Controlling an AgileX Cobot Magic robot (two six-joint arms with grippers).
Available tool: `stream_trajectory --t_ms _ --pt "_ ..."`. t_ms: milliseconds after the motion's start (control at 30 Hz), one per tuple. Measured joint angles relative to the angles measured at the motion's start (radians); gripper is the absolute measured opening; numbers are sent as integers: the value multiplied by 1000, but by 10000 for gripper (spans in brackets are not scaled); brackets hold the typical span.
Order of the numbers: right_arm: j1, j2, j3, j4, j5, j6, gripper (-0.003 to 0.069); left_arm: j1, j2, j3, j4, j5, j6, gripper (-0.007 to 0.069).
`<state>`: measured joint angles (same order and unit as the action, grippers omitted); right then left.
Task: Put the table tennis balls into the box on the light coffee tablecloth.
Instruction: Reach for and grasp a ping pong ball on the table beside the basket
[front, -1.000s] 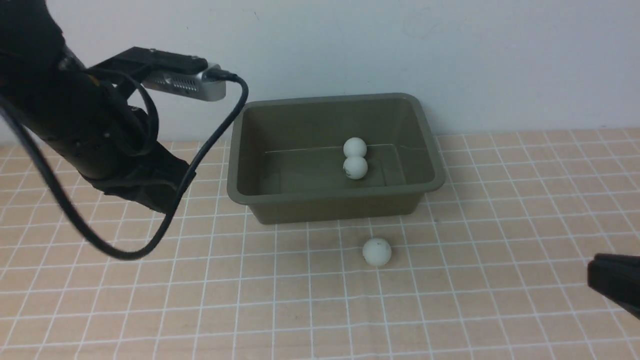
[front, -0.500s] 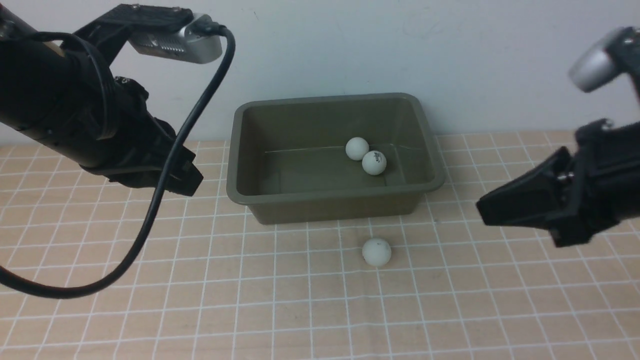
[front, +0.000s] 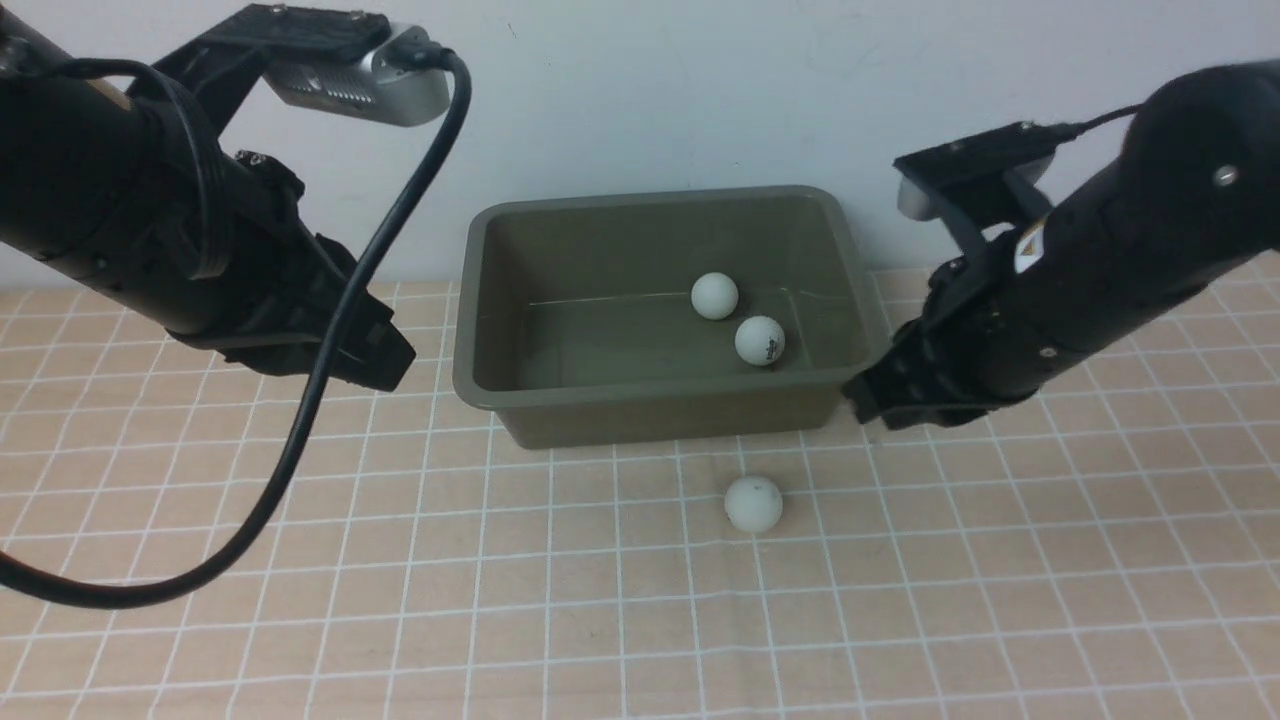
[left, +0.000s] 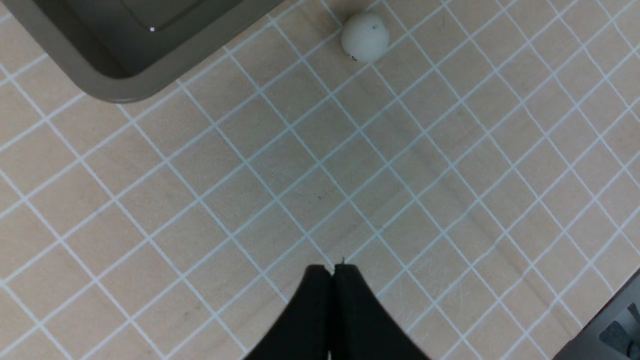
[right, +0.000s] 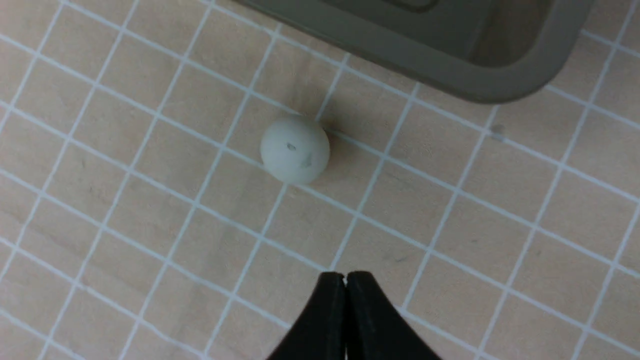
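The right gripper (front: 862, 396), pressed together and empty, hovered by the box (front: 650, 415), apparently lining up the one table tennis ball (front: 753, 503) outside it.

Robot laboratory test station. A table is covered by a light peach-tan tablecloth (front: 600, 620) printed with a grid of thin white lines. A bare, pale wall (front: 650, 90) rises directly behind the table's far edge. Two black robot arms reach in over the cloth from either side: the left arm (front: 150, 240) and the right arm (front: 1100, 290). A silver camera (front: 350, 85) is mounted above the left arm's wrist, and a thick black cable (front: 430, 185) loops down from it.
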<state>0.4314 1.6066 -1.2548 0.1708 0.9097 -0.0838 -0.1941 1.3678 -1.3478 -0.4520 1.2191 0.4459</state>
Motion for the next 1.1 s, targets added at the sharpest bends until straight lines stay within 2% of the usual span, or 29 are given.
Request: stream_trajectory --t_ms 167,300,533,667,933,1100 --pt "4 71 -1 87 -65 -14 -10 0 0 0 0 0 11 -58" --pt "4 152 -1 191 -118 -92 57 0 0 0 0 0 28 -58" --pt "4 230 -1 226 -156 -108 315 0 0 0 0 0 30 -58" --pt "4 235 -2 229 -191 -114 404 0 0 0 0 0 31 -58" --pt "37 269 -7 229 -221 -187 428 0 0 0 -1 -1 45 -58" --pt "54 284 -8 208 -243 -190 429 0 0 0 -1 -1 45 -58"
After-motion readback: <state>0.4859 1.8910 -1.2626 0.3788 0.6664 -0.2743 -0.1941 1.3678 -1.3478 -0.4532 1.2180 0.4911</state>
